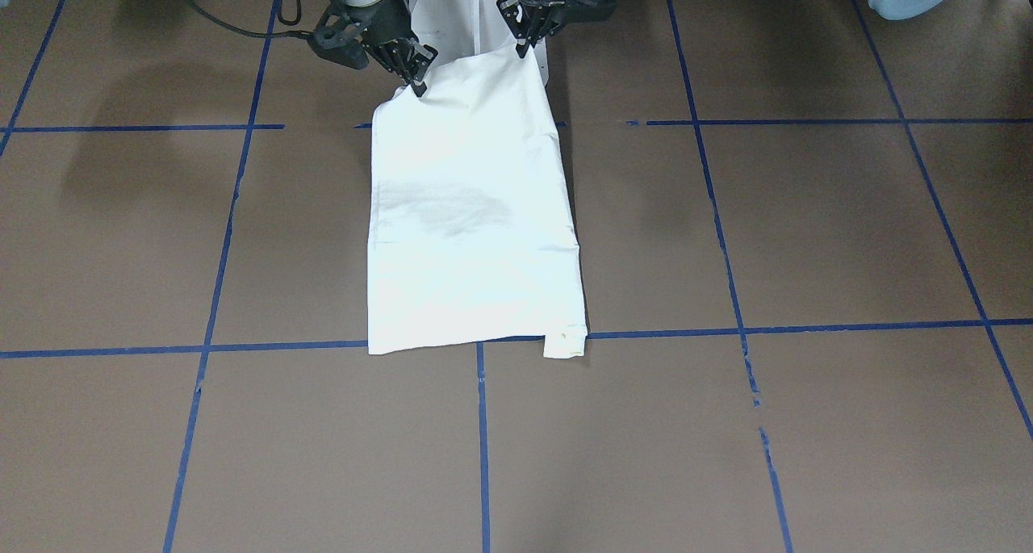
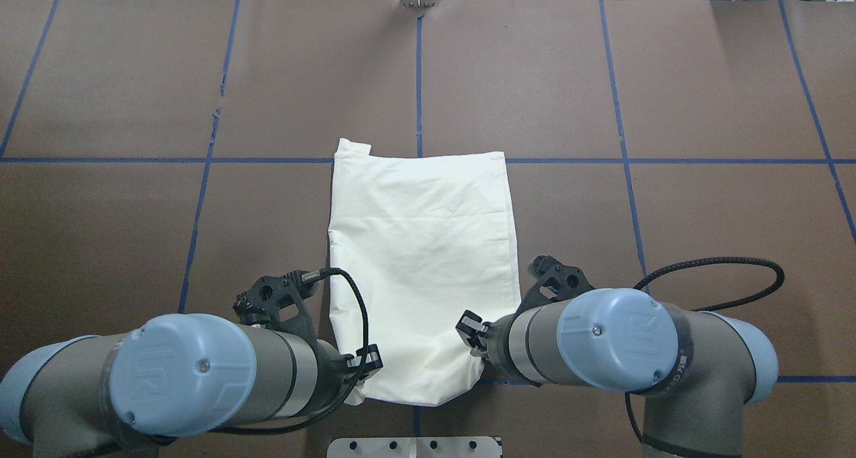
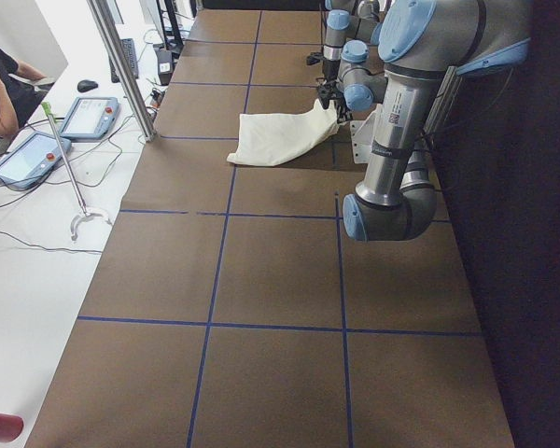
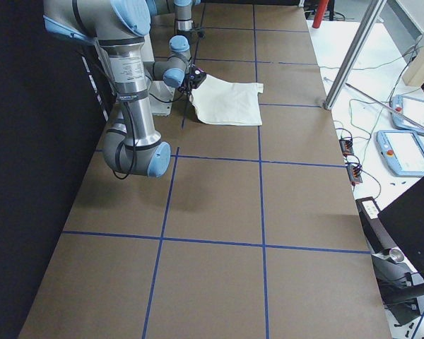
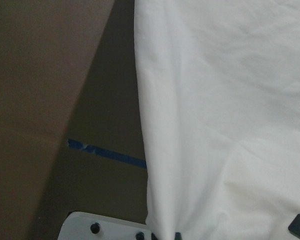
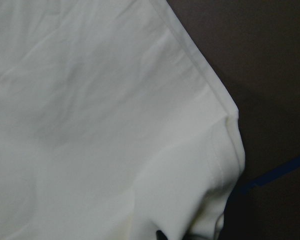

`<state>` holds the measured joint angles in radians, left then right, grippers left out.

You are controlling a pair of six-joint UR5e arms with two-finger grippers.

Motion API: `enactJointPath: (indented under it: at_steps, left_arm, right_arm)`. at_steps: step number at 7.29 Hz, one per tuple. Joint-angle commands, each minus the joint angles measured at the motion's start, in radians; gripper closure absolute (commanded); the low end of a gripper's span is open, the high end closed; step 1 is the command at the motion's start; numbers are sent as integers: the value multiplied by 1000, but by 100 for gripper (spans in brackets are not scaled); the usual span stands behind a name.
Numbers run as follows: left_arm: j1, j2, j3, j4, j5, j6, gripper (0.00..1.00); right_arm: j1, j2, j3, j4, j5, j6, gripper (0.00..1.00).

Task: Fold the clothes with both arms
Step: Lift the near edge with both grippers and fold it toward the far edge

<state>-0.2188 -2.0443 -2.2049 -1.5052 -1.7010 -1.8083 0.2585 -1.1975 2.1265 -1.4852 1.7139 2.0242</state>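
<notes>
Table top: a brown sheet [image 1: 807, 230] is spread beneath the left gripper [image 1: 523, 47] and right gripper [image 1: 418, 83], divided by blue tape lines [image 1: 482, 440].
Backdrop: a black panel [image 3: 551, 280] is seen behind them.
Far side: a white bench [image 3: 37, 252] and a metal post [image 3: 121, 70] are set beyond them.

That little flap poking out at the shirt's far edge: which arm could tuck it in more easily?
Probably the left: the flap of the folded cream-white cloth shirt lies on its side. But the black left gripper and right gripper each pinch a near corner.
</notes>
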Motion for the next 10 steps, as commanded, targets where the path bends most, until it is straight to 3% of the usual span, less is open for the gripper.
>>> enactJointPath:
  at_steps: [1,3,5,9,10]
  left_arm:
    - [-126,-28,62,-48,-6,4,100]
    - [-247,-63,204,-189,-83,6,100]
    - [-287,-99,357,-310,-82,4,100]
    - [-344,-117,499,-444,-78,15,100]
    - [-344,-126,525,-457,-77,26,100]
  right_arm:
    - [92,45,-61,-1,16,-31,100]
    - [194,70,-182,104,111,-33,100]
    - [261,120,-304,167,136,-35,100]
    - [363,272,-544,172,164,-42,100]
    - [372,317,-625,218,164,-45,100]
